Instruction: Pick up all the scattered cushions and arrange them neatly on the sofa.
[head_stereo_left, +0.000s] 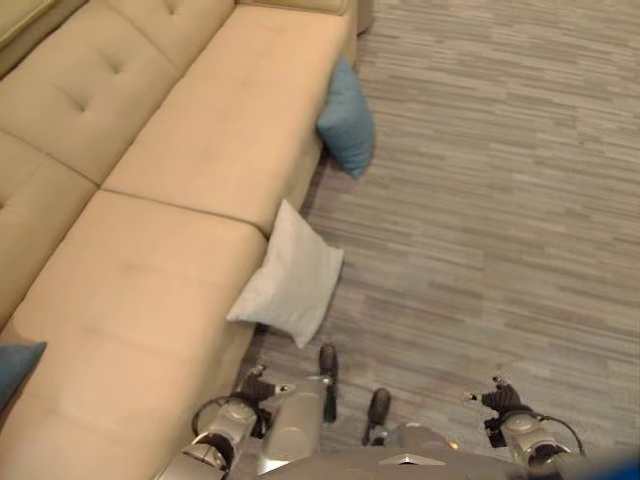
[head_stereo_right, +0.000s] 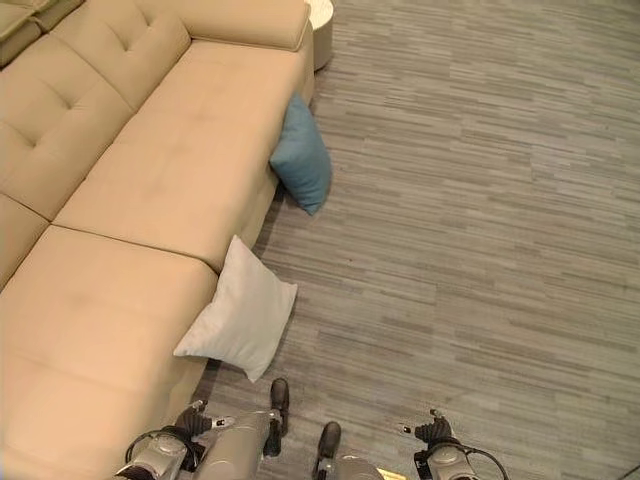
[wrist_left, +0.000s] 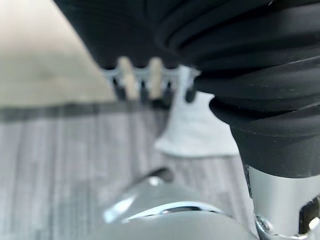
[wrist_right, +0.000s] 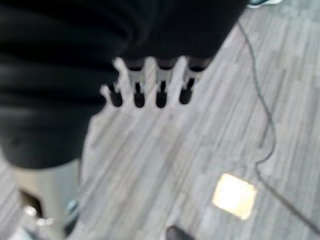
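From where I walk, the grey floor (head_stereo_right: 480, 220) to the right lies open for either arm. Along the beige sofa (head_stereo_right: 120, 200), the white cushion (head_stereo_right: 240, 312) and the blue cushion (head_stereo_right: 302, 158) lean against its front edge, narrowing that side.

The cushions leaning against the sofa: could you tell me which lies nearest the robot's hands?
The white cushion; the blue cushion leans farther along the sofa.

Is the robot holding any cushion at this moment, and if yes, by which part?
No, nothing is held. The left hand and right hand are both empty, fingers relaxed. The white cushion and blue cushion lean against the sofa, untouched.
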